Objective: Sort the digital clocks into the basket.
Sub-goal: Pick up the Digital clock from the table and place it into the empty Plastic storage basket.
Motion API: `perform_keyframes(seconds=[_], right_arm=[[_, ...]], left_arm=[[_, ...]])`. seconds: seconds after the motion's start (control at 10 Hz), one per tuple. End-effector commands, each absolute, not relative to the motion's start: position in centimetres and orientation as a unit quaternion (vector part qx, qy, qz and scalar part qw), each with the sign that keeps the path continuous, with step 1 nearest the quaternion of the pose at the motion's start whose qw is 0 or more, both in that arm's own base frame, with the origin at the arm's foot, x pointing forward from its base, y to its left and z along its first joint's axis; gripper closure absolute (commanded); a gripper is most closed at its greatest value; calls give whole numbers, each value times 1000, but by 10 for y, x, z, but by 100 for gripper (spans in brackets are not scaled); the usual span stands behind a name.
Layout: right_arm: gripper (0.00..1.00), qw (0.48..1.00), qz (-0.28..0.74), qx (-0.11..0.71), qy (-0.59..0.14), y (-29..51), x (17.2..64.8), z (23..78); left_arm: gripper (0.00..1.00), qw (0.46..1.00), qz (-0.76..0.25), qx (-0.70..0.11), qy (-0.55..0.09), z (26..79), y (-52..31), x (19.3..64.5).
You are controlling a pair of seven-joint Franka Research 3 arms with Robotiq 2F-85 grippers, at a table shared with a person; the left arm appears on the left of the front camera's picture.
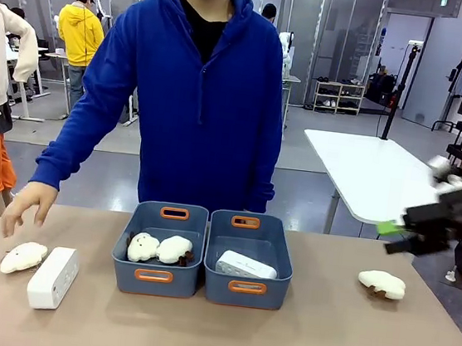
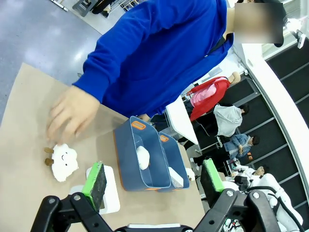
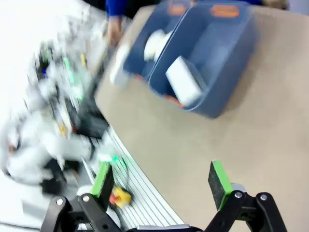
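Left wrist view, jaws: the left gripper (image 2: 153, 180) is hanging above the table (image 2: 29, 193), its green-padded fingers spread fully apart with nothing between them.
Nearest task thing: the loose digital clock (image 2: 112, 191) is lying flat on the table just past one finger's pad. It is sitting off to that side of the gap, not centred in it.
Beside it: a cloud-shaped plush toy (image 2: 63, 162) is sitting just next to the clock.
Long axis: in the front view the clock's length is running away from the robot, leaning slightly toward the bins. The jaws are probably going to need to straddle its short width.
Nearer arm: the clock is lying on the robot's left, so the left arm is looking better placed.
Right arm: the right gripper (image 1: 399, 234) is hovering, blurred, above the table's right edge and well apart from the clock. It is gaping wide and carrying nothing.
Mid-table: two slate-blue bins are standing side by side and touching. The right-hand basket (image 1: 218, 288) is already holding the second digital clock (image 1: 246, 266), and the left-hand basket (image 1: 123, 276) is holding two plush toys.
Far side: the person's hand (image 1: 27, 204) is hovering low just behind the plush toy and the loose clock, and may be crowding the approach.
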State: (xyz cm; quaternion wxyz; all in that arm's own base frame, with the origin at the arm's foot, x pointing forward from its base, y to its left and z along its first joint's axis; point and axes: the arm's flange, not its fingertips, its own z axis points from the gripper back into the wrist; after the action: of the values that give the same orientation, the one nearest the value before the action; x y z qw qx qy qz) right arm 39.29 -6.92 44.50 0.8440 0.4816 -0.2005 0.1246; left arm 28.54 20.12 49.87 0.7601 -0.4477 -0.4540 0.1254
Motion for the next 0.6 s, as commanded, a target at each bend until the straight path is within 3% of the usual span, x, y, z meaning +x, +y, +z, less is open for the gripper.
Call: perform_keyframes(seconds=[0.0, 0.2, 0.5], right_arm=[[0, 820, 47, 511, -255, -93, 371, 420], [0, 821, 6, 506, -263, -105, 359, 399], [0, 829, 29, 509, -232, -115, 365, 412]], left_arm=[[0, 752, 123, -457, -459, 500, 201, 288], [0, 752, 123, -457, -459, 500, 201, 288], [0, 752, 123, -457, -459, 500, 201, 288]])
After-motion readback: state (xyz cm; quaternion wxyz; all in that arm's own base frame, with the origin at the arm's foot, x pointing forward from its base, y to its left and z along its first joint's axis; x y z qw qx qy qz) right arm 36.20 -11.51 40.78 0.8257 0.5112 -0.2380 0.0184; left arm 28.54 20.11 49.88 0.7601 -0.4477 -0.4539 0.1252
